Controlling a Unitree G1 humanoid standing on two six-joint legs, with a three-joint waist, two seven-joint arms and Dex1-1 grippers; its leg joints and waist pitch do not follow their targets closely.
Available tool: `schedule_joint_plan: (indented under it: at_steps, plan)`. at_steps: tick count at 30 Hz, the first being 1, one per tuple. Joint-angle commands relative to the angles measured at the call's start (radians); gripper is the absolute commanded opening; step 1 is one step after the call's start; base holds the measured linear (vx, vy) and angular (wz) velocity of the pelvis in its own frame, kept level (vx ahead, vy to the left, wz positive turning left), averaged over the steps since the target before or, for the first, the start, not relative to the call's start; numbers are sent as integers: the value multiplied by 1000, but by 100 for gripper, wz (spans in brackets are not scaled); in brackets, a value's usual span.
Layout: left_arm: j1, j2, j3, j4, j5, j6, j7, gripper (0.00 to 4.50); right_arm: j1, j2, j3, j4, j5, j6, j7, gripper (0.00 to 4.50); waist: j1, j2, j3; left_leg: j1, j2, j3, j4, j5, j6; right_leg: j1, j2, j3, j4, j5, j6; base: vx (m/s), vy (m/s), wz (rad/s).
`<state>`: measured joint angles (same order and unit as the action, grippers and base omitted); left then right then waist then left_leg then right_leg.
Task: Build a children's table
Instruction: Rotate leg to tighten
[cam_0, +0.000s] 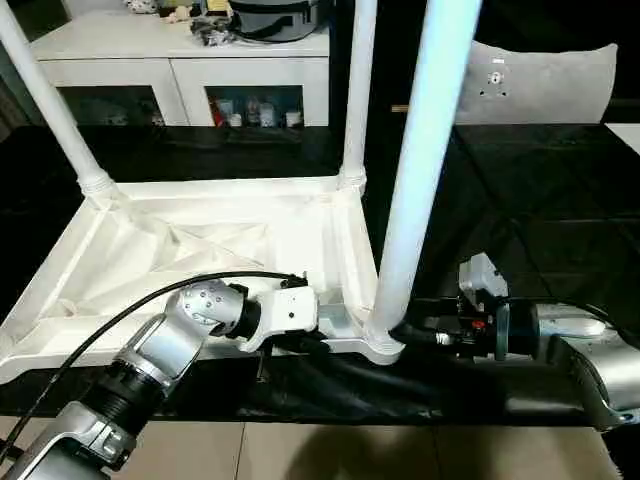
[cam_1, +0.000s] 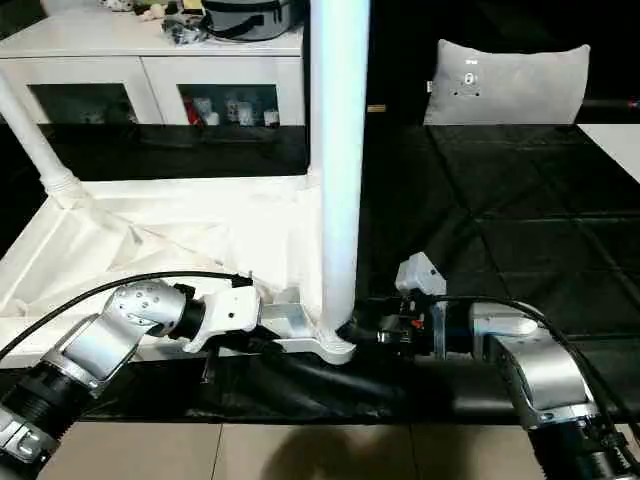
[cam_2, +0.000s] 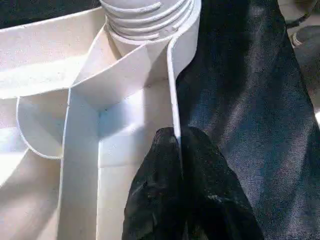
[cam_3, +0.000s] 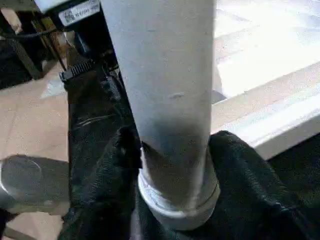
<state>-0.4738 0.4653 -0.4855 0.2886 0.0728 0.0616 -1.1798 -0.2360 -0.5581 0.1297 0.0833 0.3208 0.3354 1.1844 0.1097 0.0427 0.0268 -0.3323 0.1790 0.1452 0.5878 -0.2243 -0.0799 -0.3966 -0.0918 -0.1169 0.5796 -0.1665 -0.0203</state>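
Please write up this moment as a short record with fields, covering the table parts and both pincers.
tabletop: upside down on the black cloth, ribbed underside facing up
legs fitted: three stand upright in corner sockets, two far ones and a near leg
left pincer: shut on the tabletop's near rim, next to the near leg's socket
right pincer: fingers on either side of the near leg's base, just above its socket
background: white cabinet with glass doors; grey pillow
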Motion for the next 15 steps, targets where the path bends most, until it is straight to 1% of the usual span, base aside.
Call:
schedule_joint_plan:
  at_steps: [1,3,5,10,12,14,15]
  plan:
    - [15,7,-57,30,52,6,-17,0,-12,7,25,-8,4,6,10,278,0,-14,-50,-18,45,-1,-68,-111,79,60,-63,56,-65,-295,-152,0,0,0]
    - [15,7,-57,30,53,5,-18,0,-14,8,24,-11,13,26,15,278,1,-15,-50,-19,46,-1,-68,-103,84,61,-62,57,-62,-270,-164,0,0,0]
    - [16,8,-58,29,53,6,-19,0,-14,8,22,-15,16,33,17,278,1,-15,-50,-19,45,0,-67,-104,85,61,-63,57,-62,-266,-167,0,0,0]
    - [17,6,-58,28,55,6,-19,0,-30,22,24,14,-10,-7,-13,278,0,-15,-48,-18,43,1,-69,-124,76,60,-64,55,-69,-317,-151,0,0,0]
    - [17,6,-59,29,55,6,-20,0,-32,24,24,16,-8,-4,-11,278,0,-15,-49,-18,44,0,-69,-122,75,60,-64,56,-68,-316,-150,0,0,0]
    - [17,5,-58,29,55,6,-20,0,-34,27,23,15,0,7,-6,278,0,-14,-49,-18,45,0,-69,-115,77,60,-63,56,-65,-294,-155,0,0,0]
    - [18,5,-58,28,56,6,-20,0,-35,29,22,14,4,13,-4,265,0,-14,-49,-18,46,-1,-68,-114,78,61,-63,56,-64,-287,-158,0,0,0]
